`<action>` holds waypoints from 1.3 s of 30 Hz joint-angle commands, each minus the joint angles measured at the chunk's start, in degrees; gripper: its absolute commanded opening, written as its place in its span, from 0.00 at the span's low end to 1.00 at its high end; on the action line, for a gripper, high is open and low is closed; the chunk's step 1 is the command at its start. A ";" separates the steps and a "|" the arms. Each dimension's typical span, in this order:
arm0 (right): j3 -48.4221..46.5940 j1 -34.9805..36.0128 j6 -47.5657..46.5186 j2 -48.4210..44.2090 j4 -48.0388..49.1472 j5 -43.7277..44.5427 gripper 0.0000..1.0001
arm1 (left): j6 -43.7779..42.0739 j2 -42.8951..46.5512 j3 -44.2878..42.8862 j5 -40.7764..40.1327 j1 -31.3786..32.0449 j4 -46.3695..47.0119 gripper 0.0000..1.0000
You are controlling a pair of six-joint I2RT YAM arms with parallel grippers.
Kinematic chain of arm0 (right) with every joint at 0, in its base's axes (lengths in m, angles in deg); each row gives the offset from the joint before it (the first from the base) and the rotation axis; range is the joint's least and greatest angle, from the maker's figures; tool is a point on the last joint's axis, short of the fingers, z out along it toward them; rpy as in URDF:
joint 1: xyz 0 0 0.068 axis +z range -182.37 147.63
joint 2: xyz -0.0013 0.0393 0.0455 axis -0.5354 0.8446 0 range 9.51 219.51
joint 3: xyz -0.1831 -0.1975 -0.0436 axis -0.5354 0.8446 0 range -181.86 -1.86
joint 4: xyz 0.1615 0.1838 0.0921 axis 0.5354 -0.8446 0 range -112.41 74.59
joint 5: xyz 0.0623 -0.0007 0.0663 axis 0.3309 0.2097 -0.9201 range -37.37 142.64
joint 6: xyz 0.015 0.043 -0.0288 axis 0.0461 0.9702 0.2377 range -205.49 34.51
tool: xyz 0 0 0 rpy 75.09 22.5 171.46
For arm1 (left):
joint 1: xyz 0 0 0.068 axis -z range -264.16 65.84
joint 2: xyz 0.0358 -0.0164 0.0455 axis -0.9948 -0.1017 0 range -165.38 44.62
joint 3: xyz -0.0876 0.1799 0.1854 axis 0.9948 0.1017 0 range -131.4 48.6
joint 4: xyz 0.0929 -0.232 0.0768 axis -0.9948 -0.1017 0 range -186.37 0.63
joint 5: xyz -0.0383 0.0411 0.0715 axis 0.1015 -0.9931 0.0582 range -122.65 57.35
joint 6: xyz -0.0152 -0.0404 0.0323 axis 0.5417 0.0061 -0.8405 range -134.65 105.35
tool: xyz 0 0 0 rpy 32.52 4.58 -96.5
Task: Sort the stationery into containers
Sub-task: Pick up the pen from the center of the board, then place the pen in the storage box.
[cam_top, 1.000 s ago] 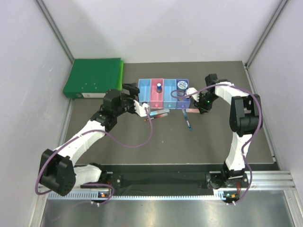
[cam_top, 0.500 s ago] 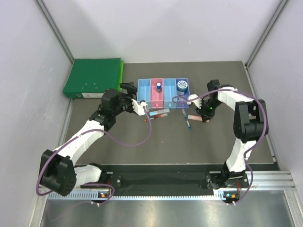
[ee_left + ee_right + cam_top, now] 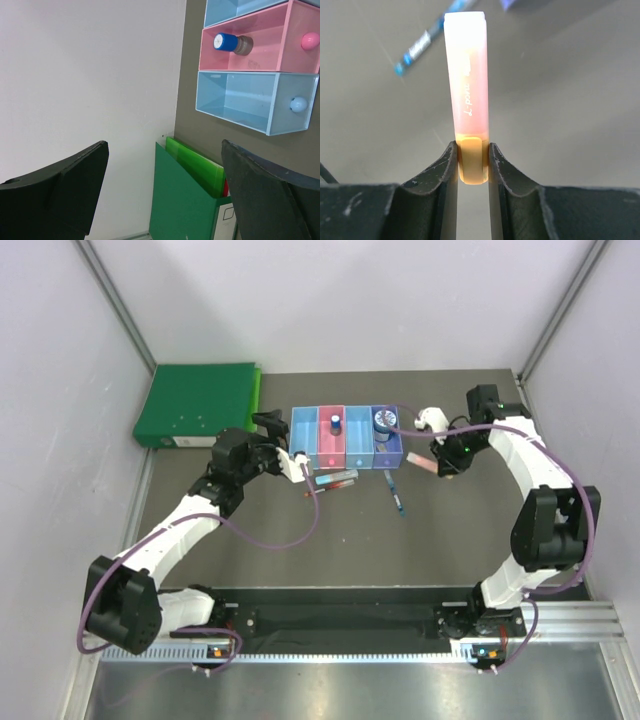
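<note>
While the overhead view showed only a pink sliver beside my right gripper (image 3: 445, 453), my right wrist view showed the highlighter (image 3: 466, 85) plainly. Its orange end was pinched between both fingers (image 3: 440, 170), which were closed on it. The pink barrel pointed away over bare table, and a blue pen (image 3: 420, 47) lay beyond. The overhead view showed the row of bins (image 3: 358, 461) just left of this gripper, with a reel (image 3: 383, 421) in the purple one.

My left gripper (image 3: 164, 145) had its jaws wide apart and held nothing, near the green binder (image 3: 185, 200). Its wrist view showed a bottle (image 3: 232, 43) in the pink bin (image 3: 260, 62).
</note>
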 commanded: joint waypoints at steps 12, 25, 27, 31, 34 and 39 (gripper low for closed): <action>-9.26 11.89 50.46 1.31 32.14 -5.28 0.00 | -0.25 3.38 1.24 0.39 -0.40 2.68 0.99; -8.29 17.25 72.21 13.18 45.53 4.05 0.00 | -0.25 6.98 2.73 -0.31 -0.40 -0.31 0.99; -9.51 17.43 72.91 15.28 46.32 4.06 0.00 | -0.26 7.24 2.82 -0.49 -0.40 -0.75 0.99; -11.28 18.31 73.62 17.66 46.67 5.20 0.00 | 0.01 7.60 3.00 -0.84 -0.40 -1.19 0.99; -12.07 18.92 74.06 19.33 46.76 5.55 0.00 | 0.36 7.34 3.08 -0.93 -0.58 -0.84 0.99; -12.33 19.54 74.32 21.27 47.29 6.25 0.00 | 1.15 6.02 3.00 -0.75 -0.58 0.56 0.99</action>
